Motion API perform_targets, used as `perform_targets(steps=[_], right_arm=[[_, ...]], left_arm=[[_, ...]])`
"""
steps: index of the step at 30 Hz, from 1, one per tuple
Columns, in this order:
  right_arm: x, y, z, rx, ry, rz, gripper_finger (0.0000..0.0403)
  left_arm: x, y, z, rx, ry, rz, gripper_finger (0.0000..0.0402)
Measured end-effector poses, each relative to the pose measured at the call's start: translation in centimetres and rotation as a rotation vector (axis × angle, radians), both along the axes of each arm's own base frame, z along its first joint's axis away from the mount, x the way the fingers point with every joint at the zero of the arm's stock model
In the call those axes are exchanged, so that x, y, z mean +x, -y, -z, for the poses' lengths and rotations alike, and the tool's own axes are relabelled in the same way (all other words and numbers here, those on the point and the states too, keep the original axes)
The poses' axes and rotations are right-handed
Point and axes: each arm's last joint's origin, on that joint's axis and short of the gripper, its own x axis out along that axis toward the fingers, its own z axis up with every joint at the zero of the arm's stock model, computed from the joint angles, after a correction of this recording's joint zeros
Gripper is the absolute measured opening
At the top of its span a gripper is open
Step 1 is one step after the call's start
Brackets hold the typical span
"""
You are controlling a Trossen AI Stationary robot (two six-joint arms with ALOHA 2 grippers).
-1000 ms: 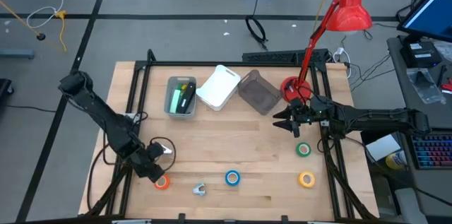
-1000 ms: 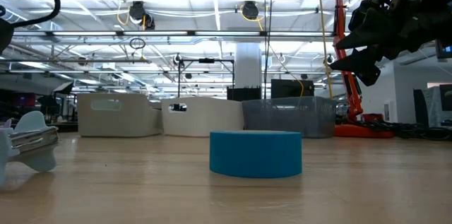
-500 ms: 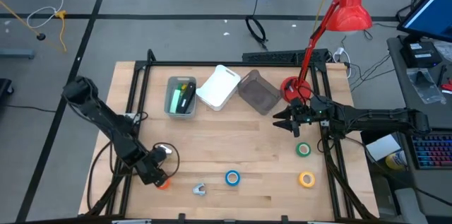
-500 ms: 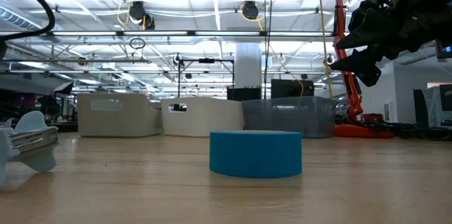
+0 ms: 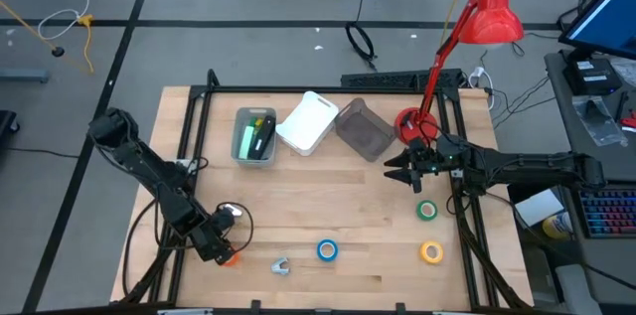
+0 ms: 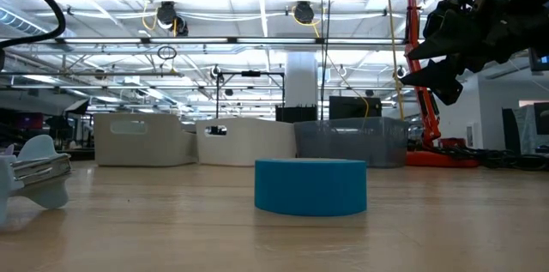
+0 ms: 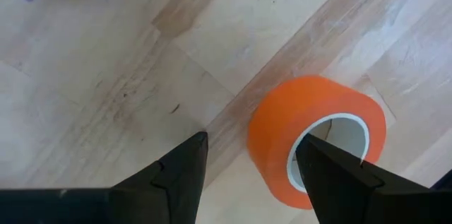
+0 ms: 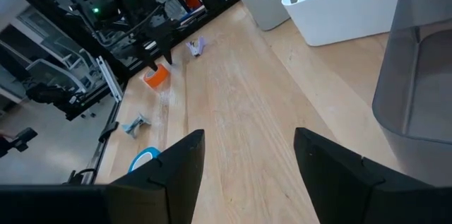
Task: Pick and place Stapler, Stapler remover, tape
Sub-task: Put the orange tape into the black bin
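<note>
The orange tape roll (image 7: 311,136) lies flat near the table's near-left corner (image 5: 230,258). My left gripper (image 7: 247,174) is open and points down at it, one finger over the white core, the other outside the roll; I cannot see a touch. Also lying flat are the blue roll (image 5: 327,249) (image 6: 310,186), the green roll (image 5: 427,210) and the yellow roll (image 5: 430,251). The pale staple remover (image 5: 279,266) (image 6: 34,178) rests near the near edge. My right gripper (image 8: 247,181) hangs open above the table's right half (image 5: 402,174).
Three bins stand at the far side: a grey-green one (image 5: 254,137) holding a dark and green stapler-like thing, a white one (image 5: 308,121) and a grey one (image 5: 363,128). A red desk lamp (image 5: 412,124) stands far right. A small pale-purple thing (image 8: 198,44) lies beside my left gripper.
My left gripper has moved a little toward the table's near edge and down over the orange roll, now covering most of it in the high view. It has kept still for the last half second. The right arm and the other things have stayed put.
</note>
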Motion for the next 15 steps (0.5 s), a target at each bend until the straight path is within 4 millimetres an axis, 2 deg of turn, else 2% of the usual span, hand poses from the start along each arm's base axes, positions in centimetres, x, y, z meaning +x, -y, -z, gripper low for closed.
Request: perform_targets(steps=[4, 12, 15], right_arm=[[0.00, 0.00, 0.00, 0.000, 0.000, 0.000, 0.0212], [0.00, 0.00, 0.00, 0.000, 0.000, 0.000, 0.0212], [0.00, 0.00, 0.00, 0.000, 0.000, 0.000, 0.0213]], left_arm=[[-0.05, -0.07, 0.05, 0.006, -0.006, -0.002, 0.0187], [-0.22, -0.19, 0.15, 0.006, -0.034, -0.006, 0.0049], [-0.26, -0.21, 0.05, -0.004, -0.033, -0.003, 0.0039]])
